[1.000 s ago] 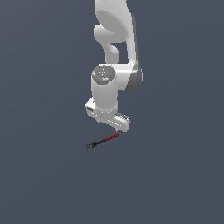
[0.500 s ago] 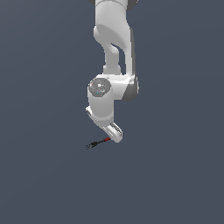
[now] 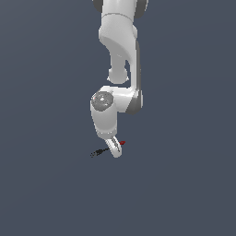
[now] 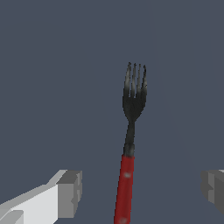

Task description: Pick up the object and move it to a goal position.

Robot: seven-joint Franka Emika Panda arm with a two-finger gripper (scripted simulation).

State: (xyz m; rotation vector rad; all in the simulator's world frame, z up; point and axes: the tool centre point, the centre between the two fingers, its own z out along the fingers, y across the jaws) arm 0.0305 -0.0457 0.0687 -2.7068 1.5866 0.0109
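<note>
Gripper (image 4: 140, 192) spread wide, straddling the fork (image 4: 129, 144) without touching it, red handle between the grey finger pads (image 4: 70, 193), black tines pointing away, fork lying flat on the dark floor (image 3: 46, 184), white arm (image 3: 120, 55) overhead.

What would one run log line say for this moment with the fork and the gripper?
phase: pre-grasp | gripper: open, astride handle | fork: red handle, black tines, ungrasped | contact: none seen

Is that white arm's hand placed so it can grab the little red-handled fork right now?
Probably yes. The open gripper straddles the fork: its red handle lies between the fingers, and nothing blocks them from closing.
</note>
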